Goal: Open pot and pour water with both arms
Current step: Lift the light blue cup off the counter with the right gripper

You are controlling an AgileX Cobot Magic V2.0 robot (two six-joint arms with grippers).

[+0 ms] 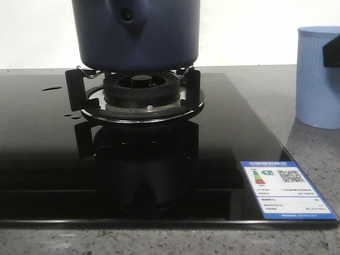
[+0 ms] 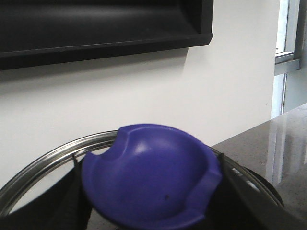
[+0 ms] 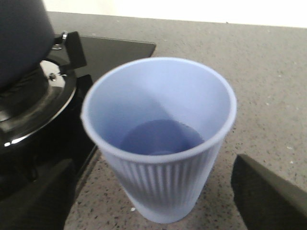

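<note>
The dark navy-blue pot stands on the gas burner; its top is cut off by the front view and its wall shows in the right wrist view. My left gripper is shut on the blue knob of the lid, whose steel rim shows tilted against the white wall. The pale blue ribbed cup stands on the counter to the right of the stove, with a little water in it. My right gripper is open, one finger on each side of the cup, with gaps.
The black glass hob carries a few water drops and a blue-and-white energy label at its front right corner. Grey speckled countertop surrounds the hob. A dark range hood hangs on the wall.
</note>
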